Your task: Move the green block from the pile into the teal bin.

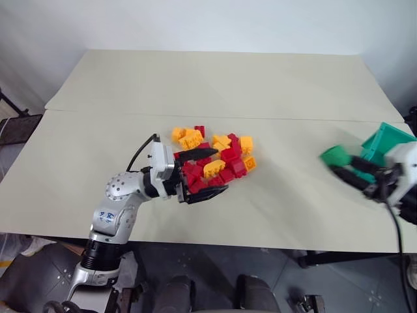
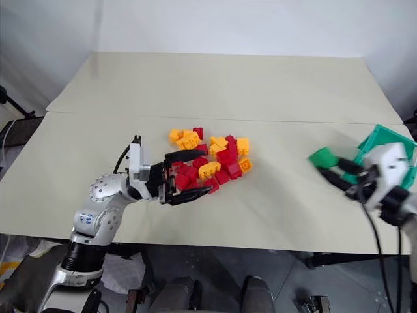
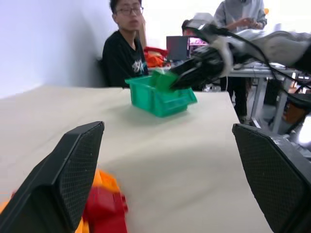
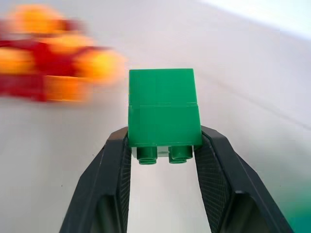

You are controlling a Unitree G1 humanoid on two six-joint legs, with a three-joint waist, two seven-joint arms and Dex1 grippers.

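My right gripper (image 1: 340, 164) is shut on the green block (image 1: 335, 156) and holds it above the table, just left of the teal bin (image 1: 386, 140) at the table's right edge. The right wrist view shows the green block (image 4: 164, 114) clamped between both black fingers, studs toward the camera. In the middle of the table lies the pile (image 1: 218, 160) of red and yellow-orange bricks. My left gripper (image 1: 220, 171) is open, its fingers spread over the pile's near-left side. From the left wrist, the teal bin (image 3: 158, 97) is seen with the block at its rim.
The beige table (image 1: 195, 85) stretches wide behind and left of the pile. Its front edge (image 1: 260, 246) runs close below both arms. Beyond the table's right end, a seated person (image 3: 124, 48) and a standing person (image 3: 240, 14) are at desks.
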